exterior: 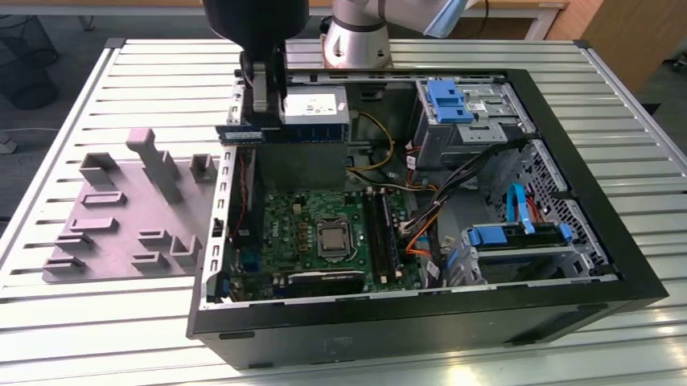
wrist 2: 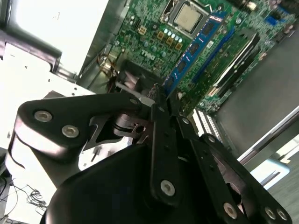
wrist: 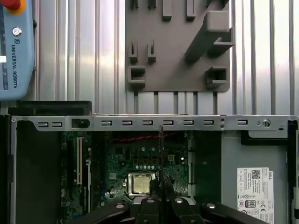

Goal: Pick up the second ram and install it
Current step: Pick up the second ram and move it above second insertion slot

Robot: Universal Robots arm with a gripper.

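The jaws of the gripper (wrist 2: 161, 100) are pinched on the second ram (wrist 2: 194, 49), held edge-down above the motherboard (exterior: 311, 225) in the open computer case (exterior: 601, 201); its long axis runs level. Judged risk: slight tilt or misalignment could jam it against a slot.

- gripper (exterior: 261, 112) hangs off the arm (exterior: 359, 32), pointing down, in exterior view
- fingers (wrist 2: 159, 116) pinched close together on a thin board edge, seen in both wrist views
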